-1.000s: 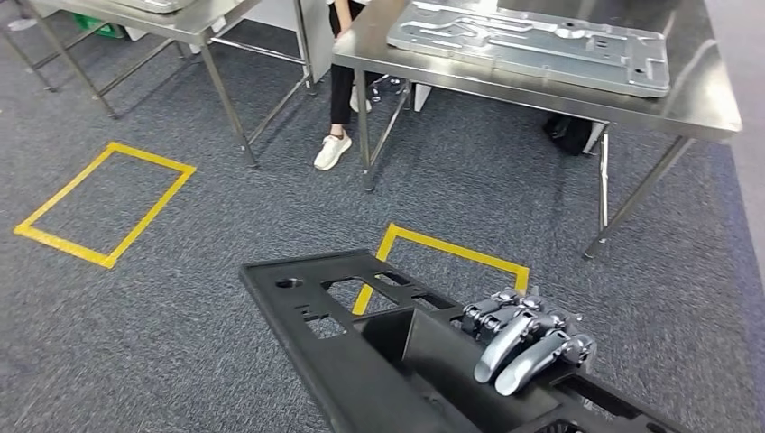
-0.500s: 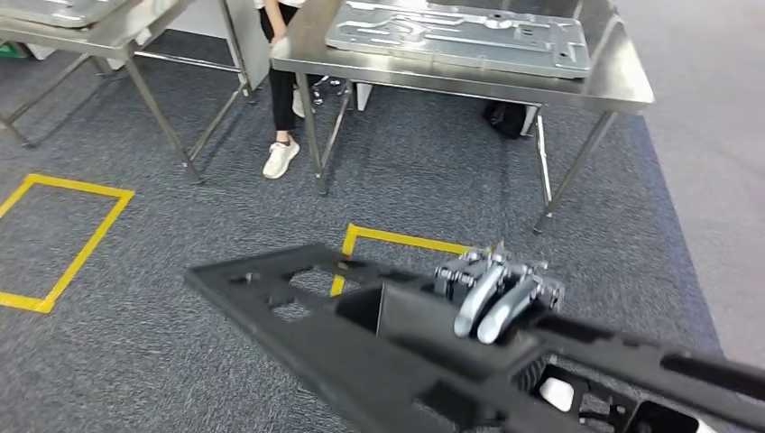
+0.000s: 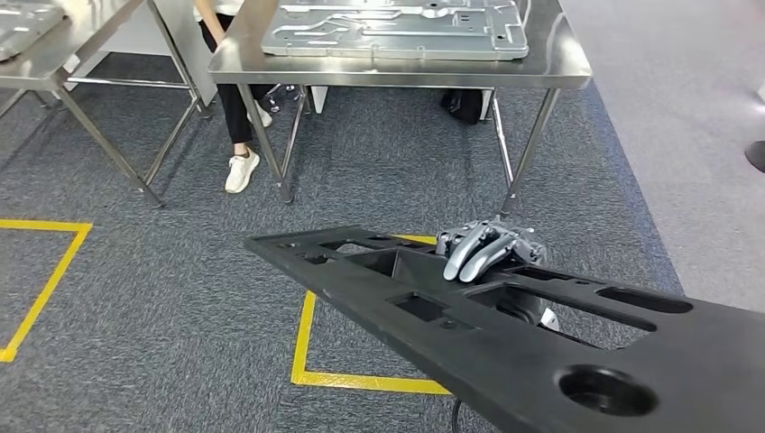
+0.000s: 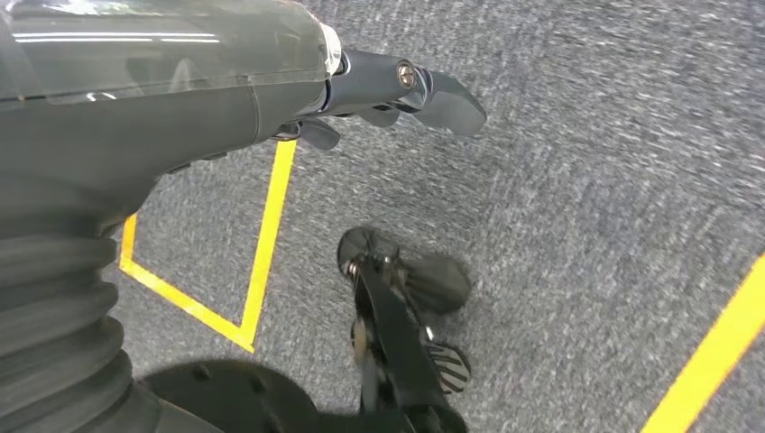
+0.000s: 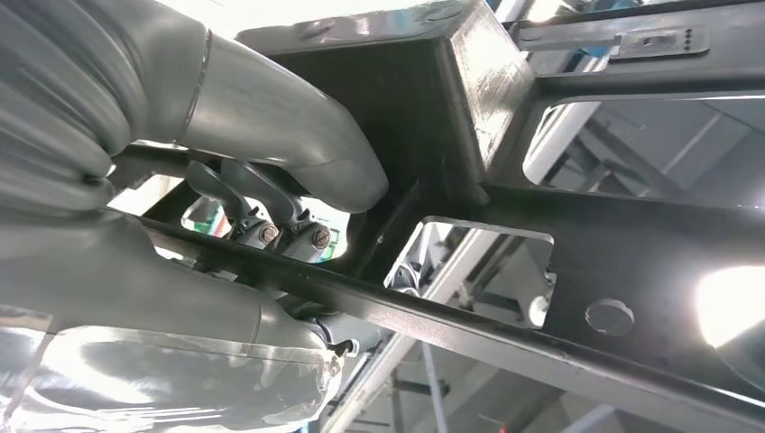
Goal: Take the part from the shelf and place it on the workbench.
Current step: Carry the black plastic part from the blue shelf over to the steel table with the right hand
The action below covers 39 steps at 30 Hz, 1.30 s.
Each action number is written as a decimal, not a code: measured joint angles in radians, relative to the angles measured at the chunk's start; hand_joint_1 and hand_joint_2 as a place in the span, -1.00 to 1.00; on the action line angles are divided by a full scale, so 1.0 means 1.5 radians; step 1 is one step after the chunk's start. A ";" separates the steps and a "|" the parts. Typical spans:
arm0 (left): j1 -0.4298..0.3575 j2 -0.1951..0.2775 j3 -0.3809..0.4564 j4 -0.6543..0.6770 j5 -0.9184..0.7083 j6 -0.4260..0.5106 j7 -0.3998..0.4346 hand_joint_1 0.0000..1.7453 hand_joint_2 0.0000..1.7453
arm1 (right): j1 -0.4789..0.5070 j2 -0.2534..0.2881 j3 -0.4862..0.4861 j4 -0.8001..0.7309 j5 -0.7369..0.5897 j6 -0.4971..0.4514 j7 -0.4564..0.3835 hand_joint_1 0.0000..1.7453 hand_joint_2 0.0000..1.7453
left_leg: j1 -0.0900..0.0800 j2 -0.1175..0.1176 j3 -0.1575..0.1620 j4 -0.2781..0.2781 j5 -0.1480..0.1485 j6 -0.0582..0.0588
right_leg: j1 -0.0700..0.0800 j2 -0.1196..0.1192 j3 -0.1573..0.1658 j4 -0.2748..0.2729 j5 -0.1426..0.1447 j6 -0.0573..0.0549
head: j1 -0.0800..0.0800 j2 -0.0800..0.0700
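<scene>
Swung round since the earlier frames, camera and all: workbench (image 3: pixel 561 70) now nearly square ahead and higher in the head view, yellow floor tape (image 3: pixel 305 356) slid under the load rather than beyond it. Same grasp as before, right hand (image 3: pixel 487 249) clasped over an inner rib of the black part (image 3: pixel 505 347), pale fingers curled across the top edge. Carried low and roughly level above the grey carpet, well short of the workbench, far end reaching out to the left, near end wide at the lower right with a round hole in it. From the head view: silver stamped metal plate (image 3: pixel 397 32) lying flat on the bench top, a person's dark trouser leg and white shoe (image 3: pixel 240 171) beside the left bench leg, corner of a second steel table (image 3: pixel 54 56) further left. Seen from beneath in the right wrist view and hidden from the head: thick grey thumb pressed up under the part (image 5: pixel 631 244), darker fingers (image 5: pixel 271 212) hooked through an opening beside a boxy wall, so clamped from both faces. From the left wrist view: left hand (image 4: pixel 397 90) hanging over the carpet and tape lines, fingers loose and apart, grasping nothing.
</scene>
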 joint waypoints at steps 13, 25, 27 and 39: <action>-0.001 0.002 0.002 0.000 -0.006 -0.015 0.001 -1.00 1.00 | 0.003 0.004 -0.023 0.025 0.005 -0.002 -0.001 1.00 1.00 | -0.003 -0.005 0.068 -0.181 0.102 0.040 | 0.001 0.017 -0.031 0.098 -0.049 0.033 | 0.000 0.000; 0.000 0.002 0.002 0.000 -0.009 -0.021 -0.002 -1.00 1.00 | 0.024 0.004 -0.037 0.035 0.014 -0.002 -0.001 1.00 1.00 | -0.003 -0.001 0.110 -0.172 0.065 0.010 | -0.004 0.006 -0.023 0.010 0.004 0.014 | 0.000 0.000; -0.001 0.002 0.002 0.000 -0.010 -0.021 -0.002 -1.00 1.00 | 0.025 0.004 -0.038 0.035 0.016 -0.002 -0.001 1.00 1.00 | -0.001 -0.002 0.087 -0.121 0.066 0.007 | -0.004 0.008 -0.004 0.005 -0.006 0.005 | 0.000 0.000; 0.009 0.002 0.001 0.000 -0.013 -0.020 -0.002 -1.00 1.00 | 0.032 0.005 -0.040 0.048 0.026 0.000 -0.001 1.00 1.00 | -0.020 -0.011 -0.025 -0.145 0.158 0.039 | 0.010 0.024 0.111 0.005 -0.095 0.009 | 0.000 0.000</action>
